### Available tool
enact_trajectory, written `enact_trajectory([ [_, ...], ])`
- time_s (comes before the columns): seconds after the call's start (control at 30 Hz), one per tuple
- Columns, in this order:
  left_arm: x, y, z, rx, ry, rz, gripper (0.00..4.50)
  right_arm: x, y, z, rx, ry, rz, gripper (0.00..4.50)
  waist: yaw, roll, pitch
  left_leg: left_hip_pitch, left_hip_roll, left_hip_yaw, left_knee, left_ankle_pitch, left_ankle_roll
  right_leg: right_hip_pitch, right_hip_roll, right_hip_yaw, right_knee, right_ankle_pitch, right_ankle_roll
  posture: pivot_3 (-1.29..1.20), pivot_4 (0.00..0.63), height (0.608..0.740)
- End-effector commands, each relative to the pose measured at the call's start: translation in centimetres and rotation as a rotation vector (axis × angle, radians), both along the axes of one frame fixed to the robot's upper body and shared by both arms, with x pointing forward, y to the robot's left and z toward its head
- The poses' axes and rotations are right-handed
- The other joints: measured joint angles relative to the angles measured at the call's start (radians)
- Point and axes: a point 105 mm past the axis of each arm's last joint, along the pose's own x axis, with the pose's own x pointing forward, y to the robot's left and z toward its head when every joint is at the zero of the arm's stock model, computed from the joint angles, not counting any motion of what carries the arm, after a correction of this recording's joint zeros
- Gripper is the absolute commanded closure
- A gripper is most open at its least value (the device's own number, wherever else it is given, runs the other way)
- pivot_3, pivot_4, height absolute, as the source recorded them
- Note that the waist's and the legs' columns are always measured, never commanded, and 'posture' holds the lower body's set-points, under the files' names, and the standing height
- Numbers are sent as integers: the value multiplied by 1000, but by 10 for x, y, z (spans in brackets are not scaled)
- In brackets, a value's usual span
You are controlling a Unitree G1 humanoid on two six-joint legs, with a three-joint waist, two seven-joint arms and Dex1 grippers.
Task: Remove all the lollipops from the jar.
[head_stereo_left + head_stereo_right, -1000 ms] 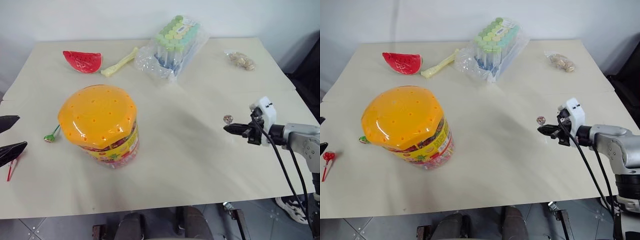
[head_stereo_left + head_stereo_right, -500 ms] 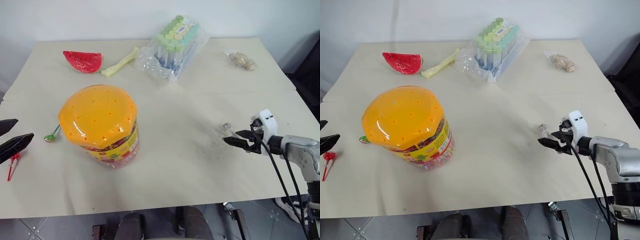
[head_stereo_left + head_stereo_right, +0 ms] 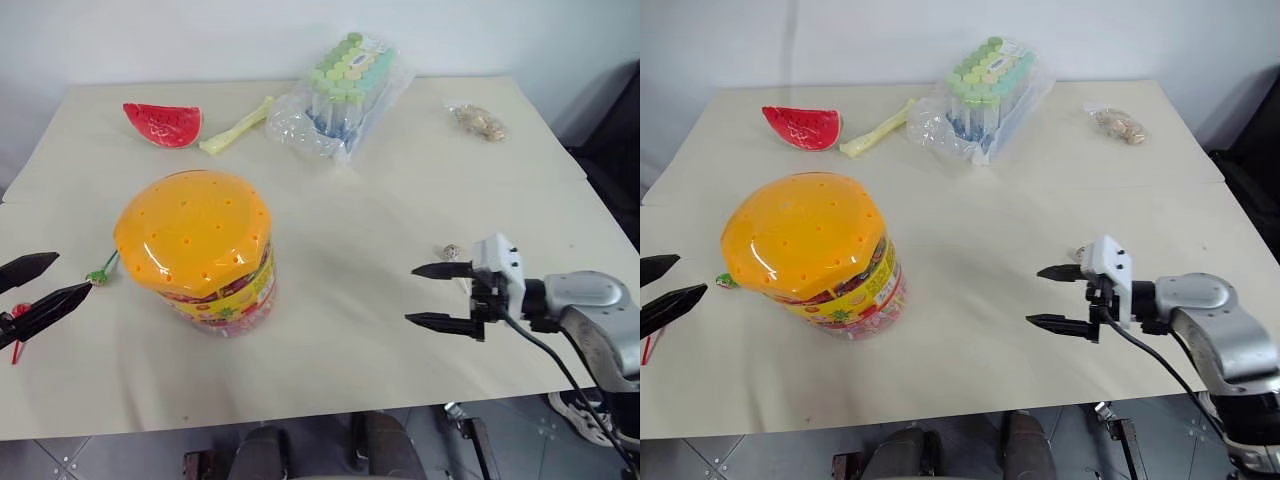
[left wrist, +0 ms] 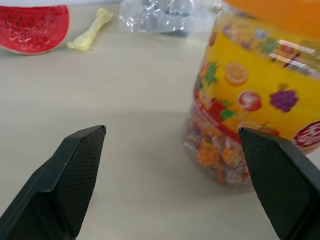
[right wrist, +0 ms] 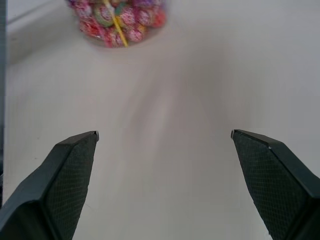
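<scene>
The right end effector (image 3: 440,296) is hanging released and empty over the bare tabletop (image 3: 340,230), pointing toward the jar (image 3: 200,250), probably because the pink-purple lollipop (image 3: 452,251) lying just at its 1 o'clock is already out. The left end effector (image 3: 38,291) is likewise spread empty at the jar's 9 o'clock, beside the green-red lollipop (image 3: 100,273) and red lollipop (image 3: 17,318) lying on the tabletop. The jar is standing upright under its domed orange lid (image 3: 193,230), holding a layer of wrapped sweets (image 4: 220,155) at its bottom.
</scene>
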Motion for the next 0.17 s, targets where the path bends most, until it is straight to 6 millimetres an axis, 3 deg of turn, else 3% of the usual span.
enact_trajectory([
  [0.03,-1,3,-1,18,-19,29,0,4,7,2,8,-44,41,44,1,0,0,0,0,0,0,0,0,0,0,-1,0,0,0,0,150,740],
  [0.17,-3,-3,-7,1,-25,17,0,11,13,4,46,-70,25,44,3,0,0,-1,0,0,2,0,0,0,0,0,0,0,0,0,150,740],
])
